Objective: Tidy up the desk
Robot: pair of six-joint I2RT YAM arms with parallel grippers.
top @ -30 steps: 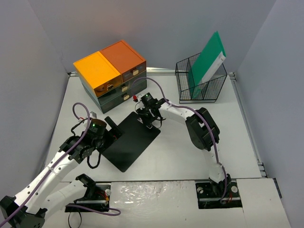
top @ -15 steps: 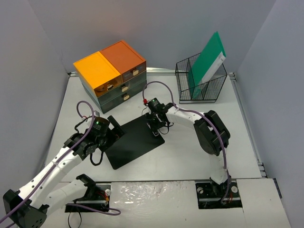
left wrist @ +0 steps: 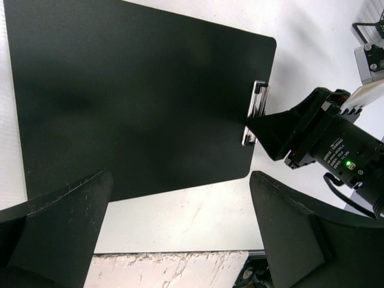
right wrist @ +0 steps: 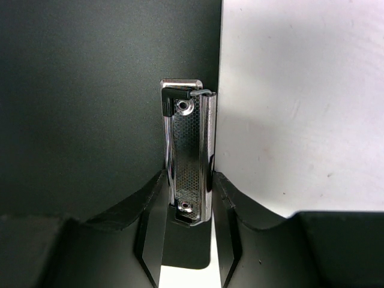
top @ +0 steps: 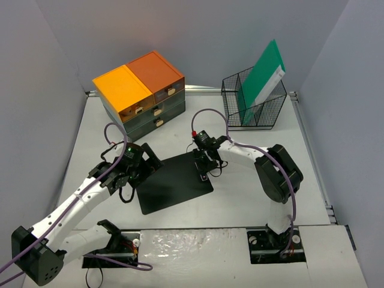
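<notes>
A black clipboard [top: 174, 183] lies flat on the white desk [top: 240, 198], its metal clip [right wrist: 189, 150] on the right-hand end. My right gripper [right wrist: 189, 198] is shut on that clip, one finger on each long side, low over the board. In the top view the right gripper [top: 204, 173] sits at the board's right edge. My left gripper [top: 148, 167] hangs wide open over the board's left end and holds nothing. In the left wrist view the clipboard [left wrist: 132, 102] fills the upper part, with the left gripper [left wrist: 180, 231] straddling its near edge.
An orange-topped drawer unit [top: 141, 93] stands at the back left. At the back right stands a black wire basket [top: 252, 111] holding a green folder [top: 264, 75]. Grey walls close in on both sides. A rough white strip [top: 198, 246] runs between the arm bases.
The right gripper has dragged the clipboard by its clip to the right and nearer, turning it. The left arm has followed to the right, still open.
</notes>
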